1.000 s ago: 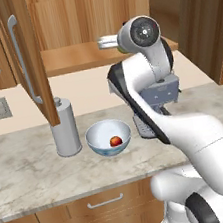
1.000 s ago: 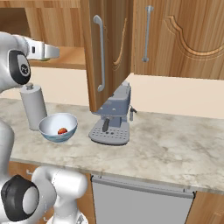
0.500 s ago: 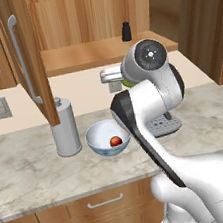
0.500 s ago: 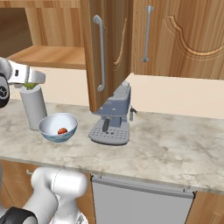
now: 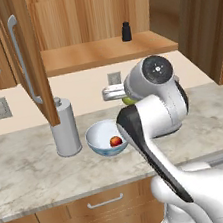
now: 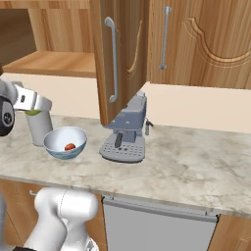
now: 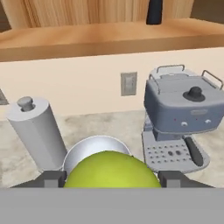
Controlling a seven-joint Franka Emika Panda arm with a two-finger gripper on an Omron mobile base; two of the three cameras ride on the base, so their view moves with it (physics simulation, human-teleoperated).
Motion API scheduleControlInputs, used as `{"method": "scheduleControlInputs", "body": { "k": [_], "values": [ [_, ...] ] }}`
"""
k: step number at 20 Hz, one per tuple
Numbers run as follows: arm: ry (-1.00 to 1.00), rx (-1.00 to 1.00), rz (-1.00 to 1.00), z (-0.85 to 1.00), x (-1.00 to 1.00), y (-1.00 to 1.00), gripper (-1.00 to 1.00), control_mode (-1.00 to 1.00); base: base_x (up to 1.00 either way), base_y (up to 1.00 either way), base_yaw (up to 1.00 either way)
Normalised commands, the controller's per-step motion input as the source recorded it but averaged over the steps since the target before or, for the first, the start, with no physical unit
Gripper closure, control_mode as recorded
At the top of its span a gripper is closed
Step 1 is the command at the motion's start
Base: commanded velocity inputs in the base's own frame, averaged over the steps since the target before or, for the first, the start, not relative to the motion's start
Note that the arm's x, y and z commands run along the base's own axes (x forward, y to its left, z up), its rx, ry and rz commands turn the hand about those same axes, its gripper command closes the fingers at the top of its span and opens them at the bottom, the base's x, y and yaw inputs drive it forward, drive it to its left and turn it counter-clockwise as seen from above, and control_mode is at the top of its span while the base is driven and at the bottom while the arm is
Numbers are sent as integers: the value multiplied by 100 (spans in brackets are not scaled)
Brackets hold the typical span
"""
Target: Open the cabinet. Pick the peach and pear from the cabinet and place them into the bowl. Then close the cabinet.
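- Marble-look countertop in beige-grey, running along a cream wall
- Wooden drawers below, short silver handles
- Wall outlet by the left
- Grey coffee machine and tall grey canister sit on the counter

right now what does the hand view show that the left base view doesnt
Hand view alone: the coffee machine beside the bowl, and the pear close up between the two fingertips.

Left base view alone: the peach lying in the bowl, the open cabinet door with its bar handle, and the drawers under the counter.

Both: the bowl, the grey canister, the small dark bottle on the cabinet shelf, a wall outlet, and the pear carried above the bowl in the gripper.
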Motion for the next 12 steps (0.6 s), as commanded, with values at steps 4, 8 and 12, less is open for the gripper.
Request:
{"method": "scheduleControlInputs", "body": {
  "k": [4,8,12],
  "values": [
    [0,21,3,-76,14,0,100,-100,0,0,0],
    [0,19,0,-72,37,0,100,-100,0,0,0],
    [1,19,0,-41,51,3,100,-100,0,0,0]
  ]
}}
